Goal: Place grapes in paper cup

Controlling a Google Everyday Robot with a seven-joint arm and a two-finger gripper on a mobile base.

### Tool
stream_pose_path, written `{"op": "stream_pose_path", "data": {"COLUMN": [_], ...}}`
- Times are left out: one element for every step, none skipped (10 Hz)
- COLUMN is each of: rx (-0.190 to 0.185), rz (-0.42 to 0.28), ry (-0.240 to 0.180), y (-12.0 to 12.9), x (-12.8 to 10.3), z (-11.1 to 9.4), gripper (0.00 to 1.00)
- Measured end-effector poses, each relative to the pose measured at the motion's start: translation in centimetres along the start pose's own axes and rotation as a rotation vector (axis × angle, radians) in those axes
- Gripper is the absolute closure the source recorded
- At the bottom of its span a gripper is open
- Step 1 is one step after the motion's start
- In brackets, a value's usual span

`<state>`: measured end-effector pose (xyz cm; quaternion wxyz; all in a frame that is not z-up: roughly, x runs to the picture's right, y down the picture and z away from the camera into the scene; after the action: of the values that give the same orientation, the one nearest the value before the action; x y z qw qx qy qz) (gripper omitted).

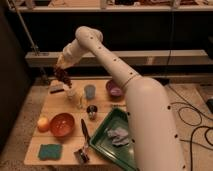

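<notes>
My gripper [61, 70] hangs at the end of the white arm over the table's back left. It is shut on the grapes [63, 76], a dark knobbly bunch held in the air. The white paper cup [72, 94] stands upright on the table just below and to the right of the grapes, its rim overlapping their lower end in view. The inside of the cup is not visible.
A light-blue cup [90, 91], a purple bowl [115, 89], and a small dark tin [92, 111] are nearby. An orange fruit [43, 123], a red-brown bowl [62, 124], a green sponge [50, 151], a dark utensil [84, 132] and a green tray [107, 145] holding a cloth are in front. A white object [56, 88] lies left of the cup.
</notes>
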<state>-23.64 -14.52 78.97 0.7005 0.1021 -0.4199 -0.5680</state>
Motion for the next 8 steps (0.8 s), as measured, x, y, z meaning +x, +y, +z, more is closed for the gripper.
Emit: {"op": "stream_pose_path", "data": {"rx": [0.004, 0.008, 0.012, 0.014, 0.014, 0.016, 0.018, 0.019], "rz": [0.002, 0.005, 0.009, 0.011, 0.01, 0.009, 0.012, 0.018], "ry": [-0.006, -0.01, -0.012, -0.016, -0.022, -0.025, -0.03, -0.034], "y": [0.2, 0.5, 0.7, 1.0, 1.5, 1.6, 2.2, 2.7], "x": [-0.2, -0.4, -0.6, -0.8, -1.2, -1.4, -1.7, -1.9], "z": [0.3, 0.6, 0.9, 1.2, 2.0, 2.2, 2.7, 3.1], "gripper": [1.0, 1.0, 1.0, 1.0, 1.0, 1.0, 1.0, 1.0]}}
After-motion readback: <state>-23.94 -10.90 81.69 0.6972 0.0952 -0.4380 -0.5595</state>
